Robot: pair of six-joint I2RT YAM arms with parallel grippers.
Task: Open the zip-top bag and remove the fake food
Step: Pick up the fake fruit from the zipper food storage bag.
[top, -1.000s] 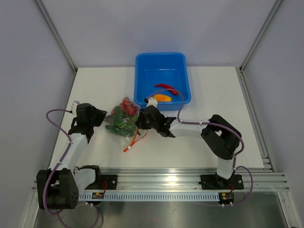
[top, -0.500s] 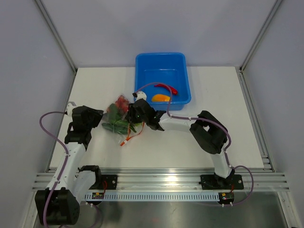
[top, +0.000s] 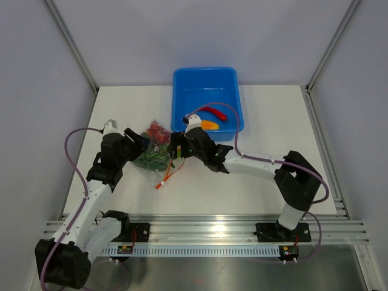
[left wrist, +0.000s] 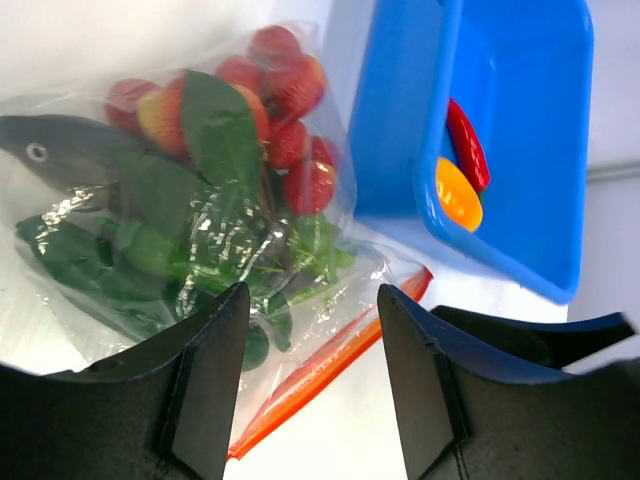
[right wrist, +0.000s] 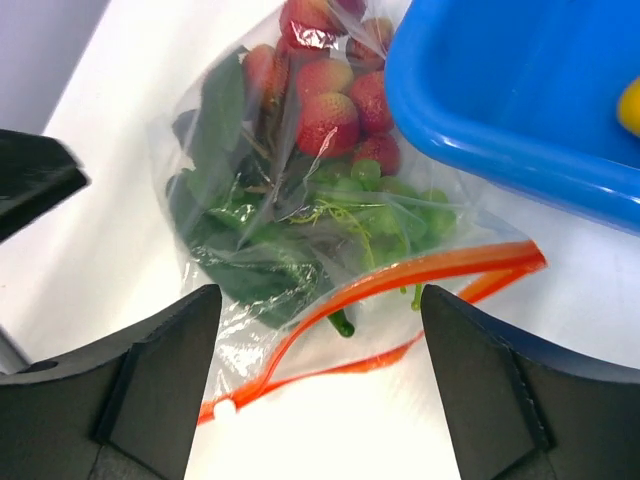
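Observation:
The zip-top bag (top: 156, 151) lies on the white table just left of the blue tub. Its orange-red zip strip (right wrist: 430, 268) is parted, so the mouth gapes. Inside are fake food pieces: red and yellow balls (left wrist: 290, 90), green vegetables (right wrist: 250, 260) and a grey fish (left wrist: 60, 145). A red chili (top: 213, 112) and an orange-yellow pepper (top: 209, 125) lie in the tub. My left gripper (top: 142, 138) is open at the bag's left side. My right gripper (top: 176, 147) is open over the bag's mouth. Neither gripper holds anything.
The blue tub (top: 206, 79) stands at the back centre, its near wall touching the bag's right edge. A loose end of the zip strip (top: 165, 177) trails toward the front of the table. Both arms' cables arc above the table.
Both grippers have opened wider. The left gripper has swung in toward the bag's left side. The right wrist has moved up slightly.

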